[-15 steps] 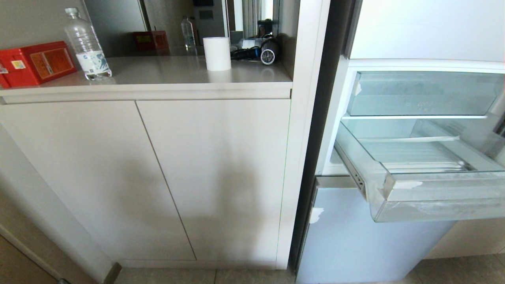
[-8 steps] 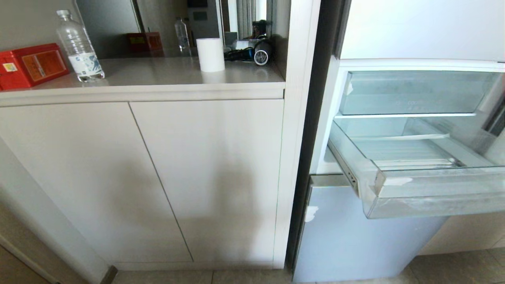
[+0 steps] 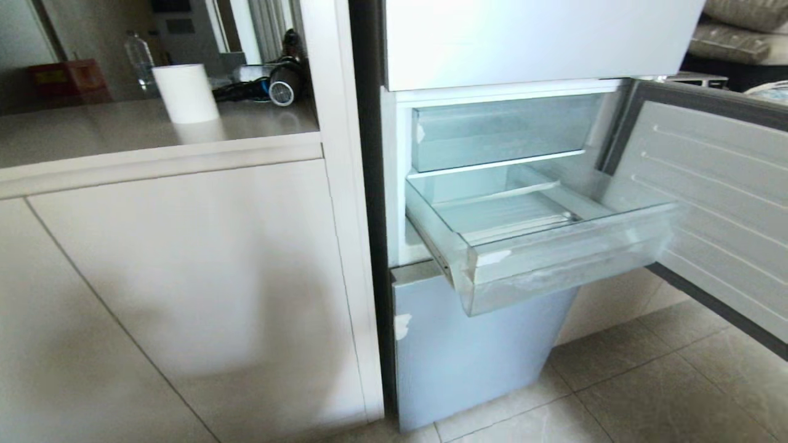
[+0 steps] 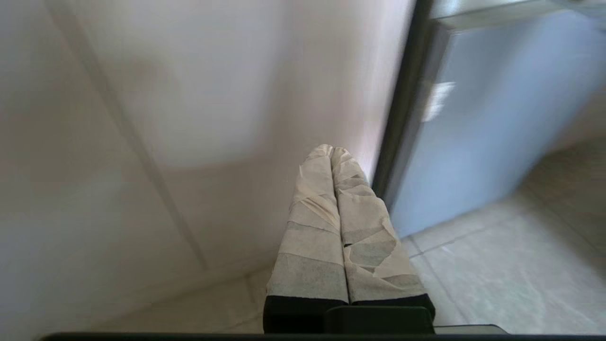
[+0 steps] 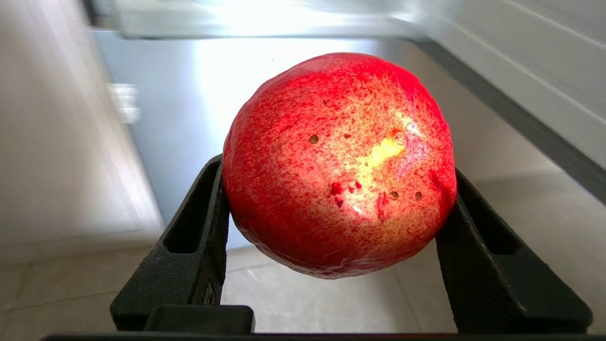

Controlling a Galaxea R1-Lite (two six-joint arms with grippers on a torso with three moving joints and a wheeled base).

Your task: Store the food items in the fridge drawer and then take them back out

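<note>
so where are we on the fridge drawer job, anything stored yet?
Done: the fridge drawer is pulled out, its door open, and nothing lies in it. In hand: the right gripper grips the red fruit up in the air, outside the head view. The left gripper is shut and empty by the cabinet. Left: put the fruit in, then take it out.

Fridge right, bench left
The fridge drawer (image 3: 554,258) juts out below the bin (image 3: 502,132), the door (image 3: 708,209) at its right; a paper roll (image 3: 184,93) stands on the bench (image 3: 92,132) at left.
</note>
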